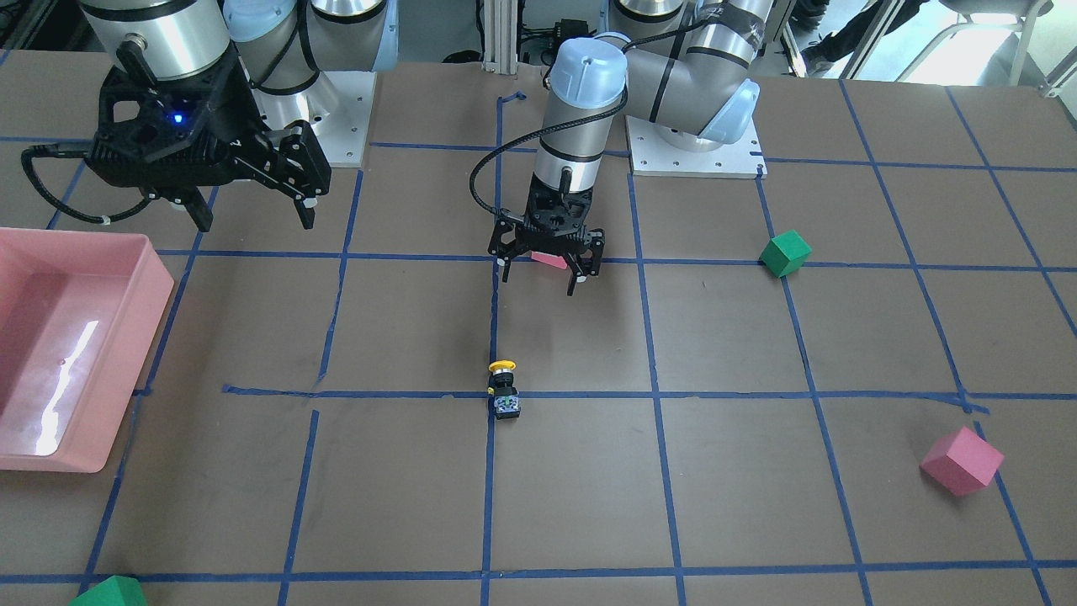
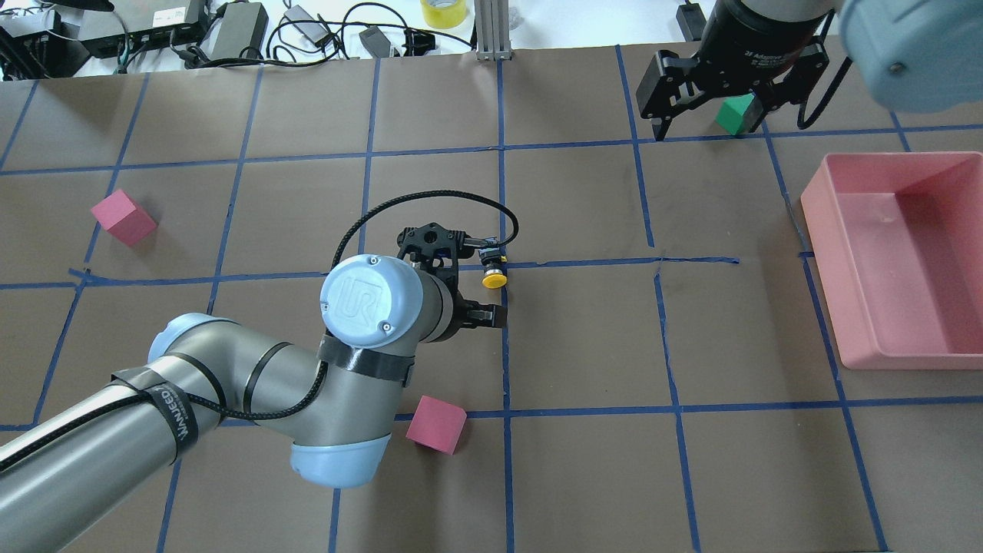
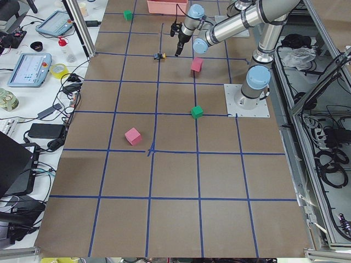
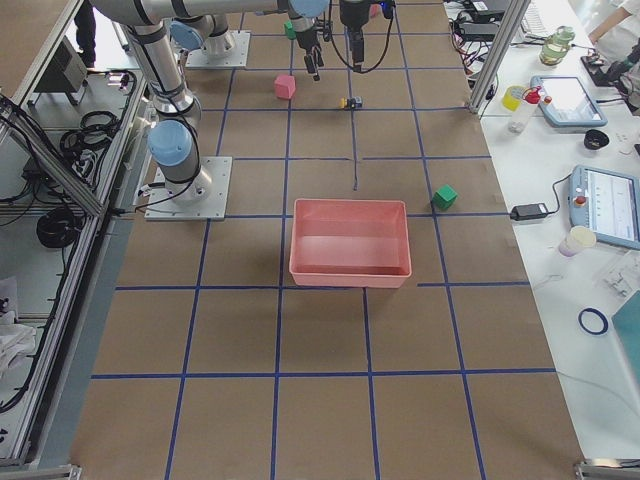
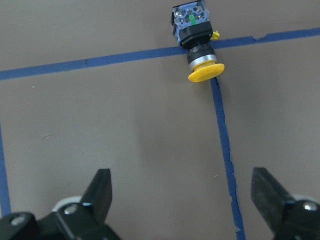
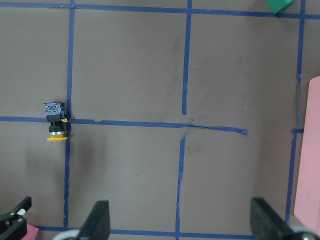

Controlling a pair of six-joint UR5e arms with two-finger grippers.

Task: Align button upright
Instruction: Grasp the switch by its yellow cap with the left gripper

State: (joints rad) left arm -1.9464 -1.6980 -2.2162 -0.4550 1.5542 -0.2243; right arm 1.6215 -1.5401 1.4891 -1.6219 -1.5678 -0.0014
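The button lies on its side at a crossing of blue tape lines, its yellow cap toward the robot and its silvery base away. It also shows in the overhead view. My left gripper hovers open and empty on the robot's side of it, apart from it. In the left wrist view the button is at the top, well ahead of the open fingers. My right gripper is open and empty, high up, away from the robot's base. The right wrist view shows the button far off to its left.
A pink tray stands well in from the table's edge on my right side. A pink cube sits under my left arm near its wrist. Another pink cube and a green cube lie on my left side. A second green cube lies below the right gripper.
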